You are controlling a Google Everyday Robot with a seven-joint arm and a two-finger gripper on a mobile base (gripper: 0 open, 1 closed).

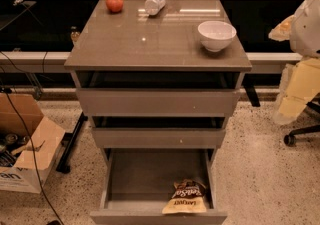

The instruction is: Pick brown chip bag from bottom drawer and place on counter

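- bottom drawer (145,179) pulled wide open
- brown chip bag (186,197) lies flat inside it, front right, against the drawer front
- two shallower drawers above: middle drawer (158,138) and top drawer (158,102) each ajar
- cardboard box (30,154) on floor, left of cabinet
- desk (150,44) top: white bowl (216,35) near front right corner
- gripper (286,28) at right edge of view, about desk height, off the desk's right side, well apart from the bag; holds nothing I can see, fully open
- apple (114,2) back left, plastic bottle (154,4) on its side back centre
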